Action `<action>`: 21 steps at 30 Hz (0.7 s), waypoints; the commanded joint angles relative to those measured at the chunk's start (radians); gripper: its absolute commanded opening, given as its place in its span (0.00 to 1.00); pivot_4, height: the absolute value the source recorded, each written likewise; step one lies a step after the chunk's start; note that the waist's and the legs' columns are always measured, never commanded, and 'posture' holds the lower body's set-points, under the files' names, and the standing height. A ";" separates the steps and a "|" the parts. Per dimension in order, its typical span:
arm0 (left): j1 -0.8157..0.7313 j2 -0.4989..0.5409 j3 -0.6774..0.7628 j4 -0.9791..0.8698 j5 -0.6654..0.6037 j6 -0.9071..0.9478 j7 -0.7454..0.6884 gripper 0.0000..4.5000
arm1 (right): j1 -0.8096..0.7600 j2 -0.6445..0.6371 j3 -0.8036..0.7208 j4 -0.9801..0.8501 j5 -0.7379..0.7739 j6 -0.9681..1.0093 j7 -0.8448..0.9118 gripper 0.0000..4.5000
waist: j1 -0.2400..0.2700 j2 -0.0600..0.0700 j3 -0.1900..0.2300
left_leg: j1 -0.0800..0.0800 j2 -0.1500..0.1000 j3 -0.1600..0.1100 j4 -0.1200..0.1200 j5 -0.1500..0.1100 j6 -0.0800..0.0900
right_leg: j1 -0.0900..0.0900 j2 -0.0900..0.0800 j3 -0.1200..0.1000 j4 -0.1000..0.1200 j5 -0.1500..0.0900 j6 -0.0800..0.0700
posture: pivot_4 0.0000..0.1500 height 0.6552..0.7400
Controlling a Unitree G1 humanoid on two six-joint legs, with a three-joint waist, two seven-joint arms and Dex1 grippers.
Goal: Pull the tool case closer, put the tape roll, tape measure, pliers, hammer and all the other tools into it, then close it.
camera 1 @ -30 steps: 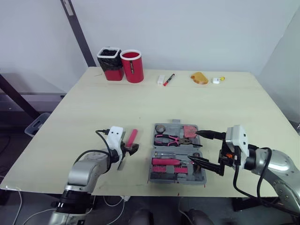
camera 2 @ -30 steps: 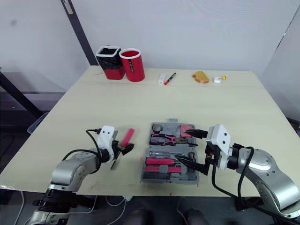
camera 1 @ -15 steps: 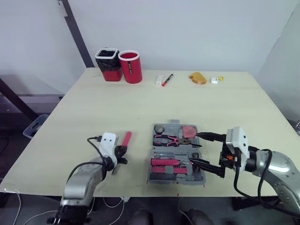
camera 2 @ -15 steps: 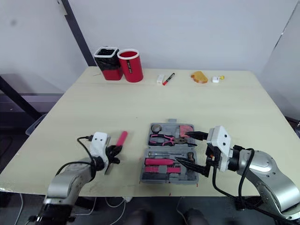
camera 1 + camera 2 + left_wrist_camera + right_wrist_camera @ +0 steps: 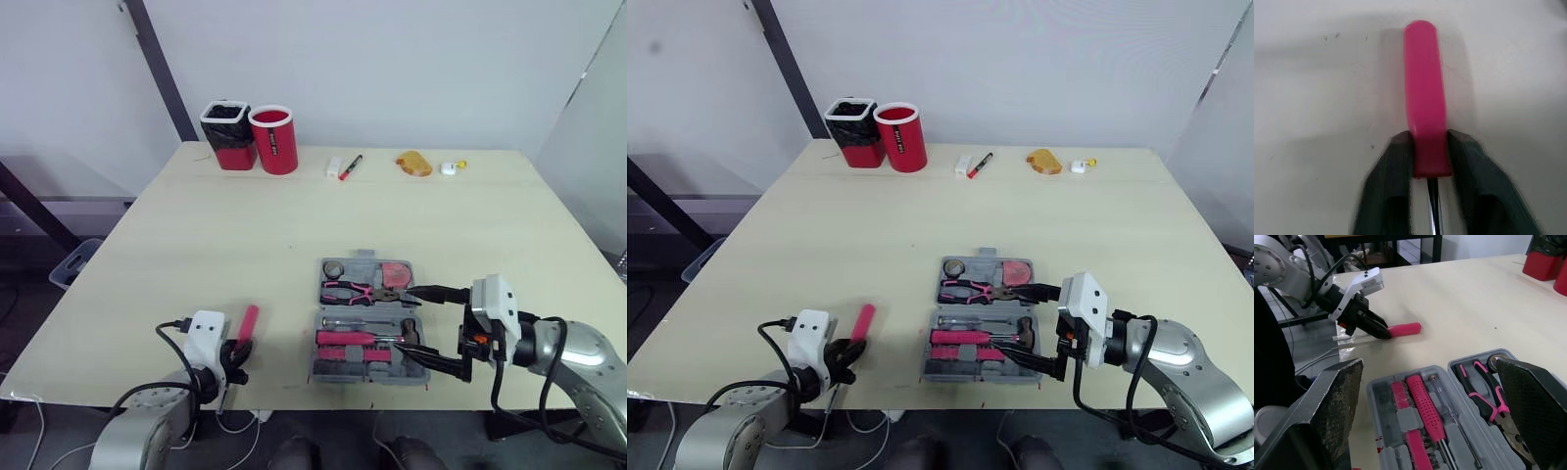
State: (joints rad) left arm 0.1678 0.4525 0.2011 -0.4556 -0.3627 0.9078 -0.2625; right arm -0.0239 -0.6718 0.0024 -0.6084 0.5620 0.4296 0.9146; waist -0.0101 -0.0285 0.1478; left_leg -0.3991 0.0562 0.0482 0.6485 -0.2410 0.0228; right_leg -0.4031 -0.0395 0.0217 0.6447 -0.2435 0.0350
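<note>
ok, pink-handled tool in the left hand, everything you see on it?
The pink-handled tool has a smooth pink handle with a rounded end, plastic-looking, and a thin shiny metal shaft; tip hidden. The left hand is shut on the handle's shaft end. It seems to lie flat on the table near the front edge, left of the tool case, apart from it.

A red cup [image 5: 276,139] (far edge) near a marker [image 5: 352,166].
</note>
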 commanded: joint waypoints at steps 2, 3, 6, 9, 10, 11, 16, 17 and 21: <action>-0.006 0.053 0.067 -0.082 -0.043 0.051 -0.038 0.78 | 0.004 -0.008 -0.011 -0.018 0.014 -0.024 0.018 1.00 | 0.000 0.000 0.000 | 0.000 0.000 0.000 0.000 0.000 0.000 | 0.000 0.000 0.000 0.000 0.000 0.000 | 1.00 1.00; -0.006 0.070 0.077 -0.094 -0.052 0.064 -0.051 0.78 | 0.004 -0.009 -0.011 -0.021 0.015 -0.025 0.021 1.00 | 0.000 -0.001 0.000 | 0.000 0.000 0.000 0.000 0.000 0.000 | 0.000 0.000 0.000 0.000 0.000 0.000 | 1.00 1.00; -0.025 0.178 0.139 -0.138 -0.108 0.127 -0.132 0.78 | 0.002 -0.015 -0.017 -0.042 0.029 -0.033 0.041 1.00 | 0.000 -0.001 0.001 | 0.000 0.001 0.000 0.000 0.000 0.000 | 0.000 0.000 0.000 0.000 0.000 0.000 | 1.00 1.00; -0.060 0.311 0.175 -0.138 -0.164 0.170 -0.233 0.78 | -0.013 -0.028 -0.018 -0.055 0.045 -0.028 0.062 1.00 | 0.001 -0.001 0.001 | 0.000 0.001 -0.001 0.000 0.000 0.000 | 0.000 0.000 -0.001 0.000 0.000 0.000 | 1.00 1.00; -0.070 0.363 0.169 -0.124 -0.165 0.165 -0.269 0.78 | -0.020 -0.034 -0.015 -0.057 0.048 -0.026 0.068 1.00 | 0.001 -0.001 0.001 | 0.000 0.001 -0.001 0.000 0.000 0.000 | -0.001 -0.001 -0.001 0.000 0.000 0.000 | 1.00 1.00; -0.081 0.413 0.163 -0.106 -0.168 0.159 -0.307 0.78 | -0.026 -0.040 -0.013 -0.058 0.050 -0.025 0.075 1.00 | 0.002 -0.001 0.002 | 0.000 0.001 0.000 0.000 0.000 0.000 | -0.001 -0.001 -0.001 0.000 0.000 0.000 | 1.00 1.00; -0.120 0.722 0.019 0.034 -0.013 -0.202 -0.612 0.78 | -0.052 -0.067 -0.015 -0.061 0.079 -0.015 0.106 1.00 | 0.002 0.000 0.003 | -0.001 0.000 0.002 -0.002 0.000 0.000 | -0.003 -0.005 -0.002 -0.001 0.000 0.000 | 1.00 1.00; -0.127 0.754 -0.008 0.060 0.026 -0.279 -0.643 0.78 | -0.055 -0.071 -0.013 -0.060 0.081 -0.015 0.110 1.00 | 0.003 0.000 0.003 | -0.001 -0.001 0.002 -0.003 0.000 0.000 | -0.003 -0.006 -0.001 -0.001 0.000 0.000 | 1.00 1.00; -0.310 0.885 -0.199 0.282 0.227 -0.742 -0.879 0.78 | -0.062 -0.074 -0.011 -0.043 0.067 -0.030 0.113 1.00 | 0.008 0.000 0.003 | -0.003 -0.001 0.003 -0.005 0.000 0.000 | -0.007 -0.008 -0.001 -0.002 0.000 -0.001 | 1.00 1.00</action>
State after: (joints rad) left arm -0.0661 1.3056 0.0632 -0.2574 -0.2357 0.3959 -1.0362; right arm -0.0756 -0.7417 0.0020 -0.6312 0.6239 0.4198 1.0222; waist -0.0016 -0.0284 0.1507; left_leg -0.4025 0.0548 0.0520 0.6435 -0.2409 0.0225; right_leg -0.4104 -0.0468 0.0202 0.6427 -0.2437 0.0344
